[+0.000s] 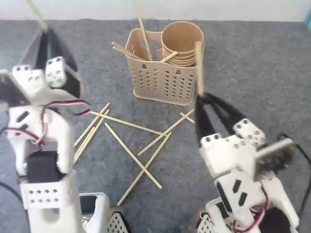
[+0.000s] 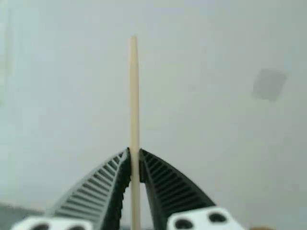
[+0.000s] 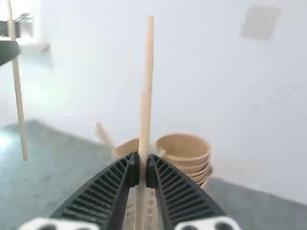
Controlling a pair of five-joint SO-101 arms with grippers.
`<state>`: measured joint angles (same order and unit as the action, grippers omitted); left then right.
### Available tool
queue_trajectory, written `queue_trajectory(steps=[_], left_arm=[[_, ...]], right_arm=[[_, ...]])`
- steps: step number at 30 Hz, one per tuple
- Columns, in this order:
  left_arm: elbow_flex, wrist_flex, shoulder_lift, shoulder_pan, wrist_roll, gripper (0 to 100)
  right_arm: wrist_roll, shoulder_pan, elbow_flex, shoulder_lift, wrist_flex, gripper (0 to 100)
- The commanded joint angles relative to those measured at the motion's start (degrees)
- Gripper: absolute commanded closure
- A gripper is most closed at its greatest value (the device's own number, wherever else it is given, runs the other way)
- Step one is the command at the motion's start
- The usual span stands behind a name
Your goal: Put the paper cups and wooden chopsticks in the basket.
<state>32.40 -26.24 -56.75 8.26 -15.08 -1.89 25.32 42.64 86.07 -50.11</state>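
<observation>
A beige slotted basket (image 1: 160, 85) stands at the back middle of the grey mat. Stacked paper cups (image 1: 182, 41) sit in it beside a few wooden chopsticks (image 1: 142, 30). My left gripper (image 1: 43, 33) is raised at the far left, shut on a chopstick (image 2: 134, 96) that points upward. Just in front of the basket, my right gripper (image 1: 199, 98) is shut on another chopstick (image 1: 198, 68), held upright next to the cups (image 3: 184, 151). Several loose chopsticks (image 1: 131, 155) lie crossed on the mat between the arms.
The grey mat (image 1: 262, 73) spreads open to the right of the basket and behind the left arm. In the right wrist view the left arm's chopstick (image 3: 18, 96) hangs at the side. White perforated arm bases (image 1: 104, 218) sit at the front edge.
</observation>
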Motion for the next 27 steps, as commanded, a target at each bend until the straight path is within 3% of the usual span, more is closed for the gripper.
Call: queue_trajectory(steps=[1, 4, 15, 27], left_arm=[[1.6, 16.8, 1.0, -5.7, -0.6, 99], [4.3, 26.8, 5.3, -7.0, -0.6, 99], [-4.5, 34.5, 25.2, -8.4, -0.9, 99], [-15.1, 38.9, 42.3, -15.6, -0.6, 99]], right_arm=[[1.0, -4.1, -1.3, 1.7, 6.9, 99.1], [6.6, -6.1, -1.3, 2.2, 12.1, 99.1], [25.1, -16.9, -1.3, 2.3, 22.9, 99.1], [27.4, -20.8, -1.3, 2.3, 23.3, 99.1]])
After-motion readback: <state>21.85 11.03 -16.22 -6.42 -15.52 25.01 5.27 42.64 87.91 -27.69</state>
